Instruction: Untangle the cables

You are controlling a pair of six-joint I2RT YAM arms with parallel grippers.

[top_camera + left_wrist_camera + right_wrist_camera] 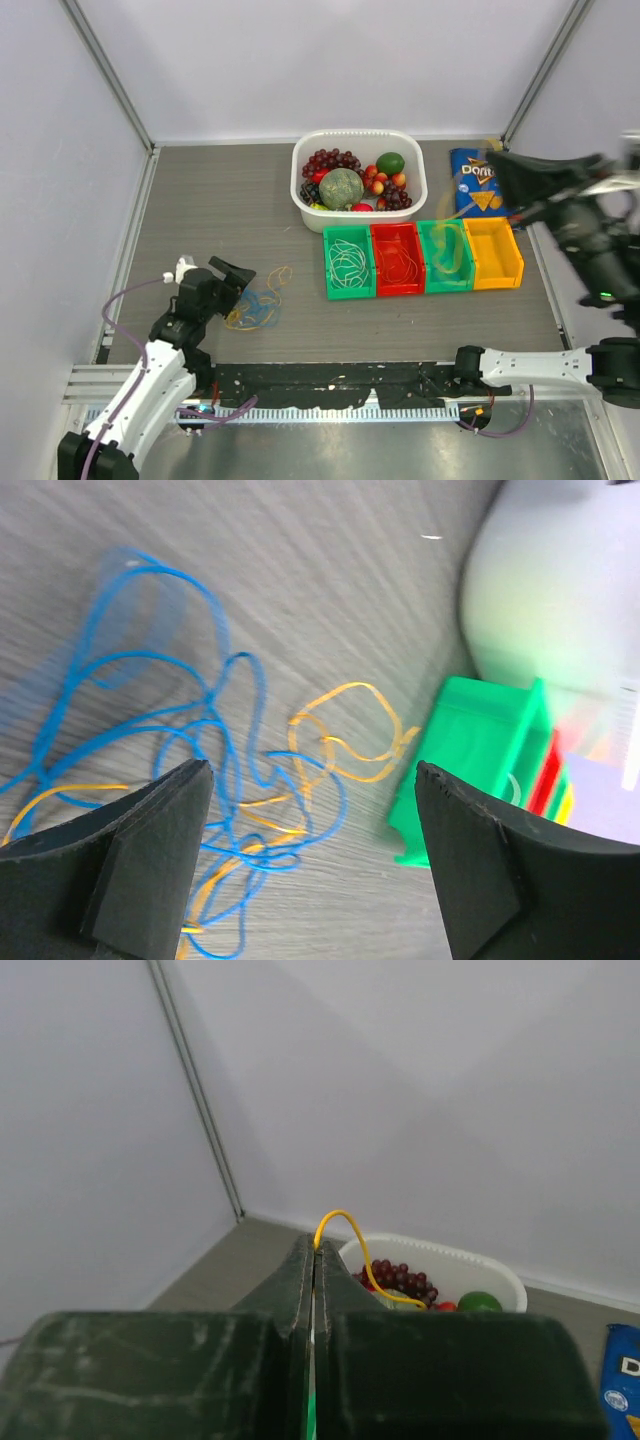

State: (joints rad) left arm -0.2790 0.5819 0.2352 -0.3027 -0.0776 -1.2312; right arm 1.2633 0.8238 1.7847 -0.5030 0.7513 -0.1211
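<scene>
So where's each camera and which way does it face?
Top external: overhead behind the bases, looking down at the table; left arm, right arm show.
Left wrist: left arm, looking down past open left tool at cables.
Right wrist: raised right arm, facing far-left corner; shut right tool pinching yellow cable.
Shared: top and right wrist show the fruit basket.

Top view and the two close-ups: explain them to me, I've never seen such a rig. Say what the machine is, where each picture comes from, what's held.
Two robot arms are bolted at the near edge of a table. The wide picture looks down from above; the other two come from a camera on each wrist. The left tool is open above tangled blue and orange cables. The right tool, raised, is shut on a yellow cable. Also there: four coloured bins, a tub of fruit, a chip bag.
</scene>
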